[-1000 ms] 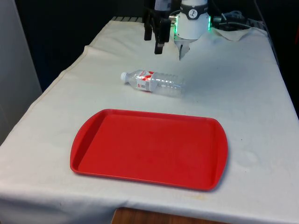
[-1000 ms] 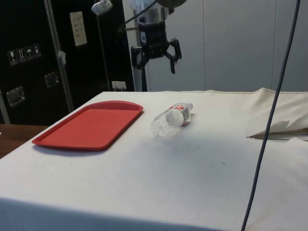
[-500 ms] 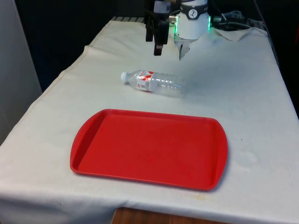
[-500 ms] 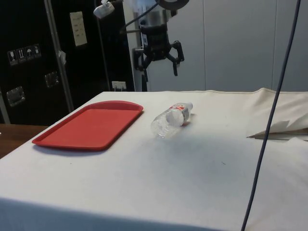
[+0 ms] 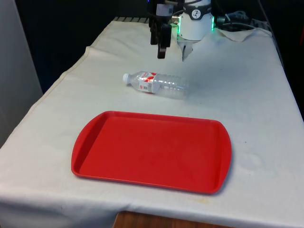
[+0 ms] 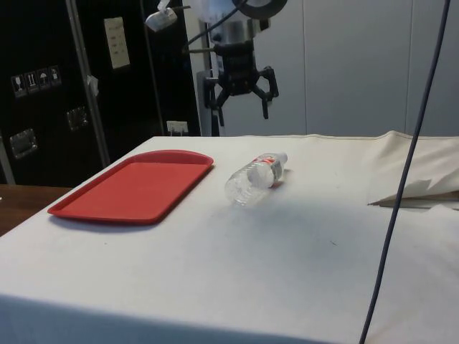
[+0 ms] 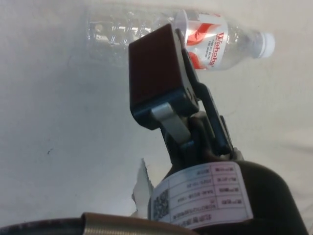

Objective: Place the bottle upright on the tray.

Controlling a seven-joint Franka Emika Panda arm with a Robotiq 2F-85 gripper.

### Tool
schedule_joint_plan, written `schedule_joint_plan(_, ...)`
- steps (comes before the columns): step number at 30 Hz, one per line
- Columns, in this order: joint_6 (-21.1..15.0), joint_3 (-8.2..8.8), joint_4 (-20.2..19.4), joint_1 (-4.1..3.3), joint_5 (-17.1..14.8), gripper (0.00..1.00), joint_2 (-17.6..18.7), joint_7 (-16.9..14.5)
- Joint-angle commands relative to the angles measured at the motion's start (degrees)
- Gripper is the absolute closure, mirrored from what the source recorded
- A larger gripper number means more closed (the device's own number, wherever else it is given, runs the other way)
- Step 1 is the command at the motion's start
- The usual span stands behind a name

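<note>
A clear plastic bottle (image 5: 156,84) with a red-and-white label and a white cap lies on its side on the white cloth, cap towards the front view's left. The side view has the bottle (image 6: 254,178) just beside the red tray (image 6: 136,186). Nearer the table's front edge, the tray (image 5: 152,152) lies flat with nothing on it. My gripper (image 6: 242,109) hangs open in the air above and slightly behind the bottle, holding nothing. From the front, the gripper (image 5: 161,47) points straight down. In the wrist view one finger (image 7: 155,73) overlaps the bottle (image 7: 210,36) below it.
A raised fold of cloth (image 6: 416,190) lies at the side view's right. A dark cable (image 6: 401,179) hangs down in front of that camera. Crumpled white material (image 5: 237,32) sits by the robot's base. Bare cloth surrounds the tray and bottle.
My gripper has come down a little, closer over the bottle. It stays open. Bottle and tray have not moved.
</note>
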State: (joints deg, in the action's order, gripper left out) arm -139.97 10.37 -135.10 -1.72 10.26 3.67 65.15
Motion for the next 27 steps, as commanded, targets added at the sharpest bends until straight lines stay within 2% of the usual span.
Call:
schedule_joint_plan(1,-1.09,0.0,-0.63,0.06,-0.74,0.0,-0.29,0.11)
schedule_joint_plan(8,-1.78,0.17,-1.26,0.06,-1.32,0.0,0.17,1.38)
schedule_joint_plan(9,-0.86,0.17,-0.97,0.0,-1.15,0.0,0.11,0.97)
schedule_joint_plan(10,-1.78,0.23,-1.26,0.06,-1.32,0.0,0.23,1.72)
schedule_joint_plan(16,-1.38,0.23,-1.15,0.06,-1.26,0.0,0.74,4.07)
schedule_joint_plan(17,-0.86,0.17,-1.09,0.0,-1.15,0.0,0.63,3.32)
schedule_joint_plan(21,-1.09,0.29,-1.09,0.06,-1.2,0.0,0.97,5.79)
schedule_joint_plan(24,-1.03,0.34,-1.09,0.06,-1.09,0.0,0.92,6.53)
schedule_joint_plan(25,-0.8,0.23,-1.09,0.0,-1.15,0.0,0.92,5.9)
schedule_joint_plan(27,-0.97,0.46,-1.38,0.06,-0.92,0.0,0.4,6.93)
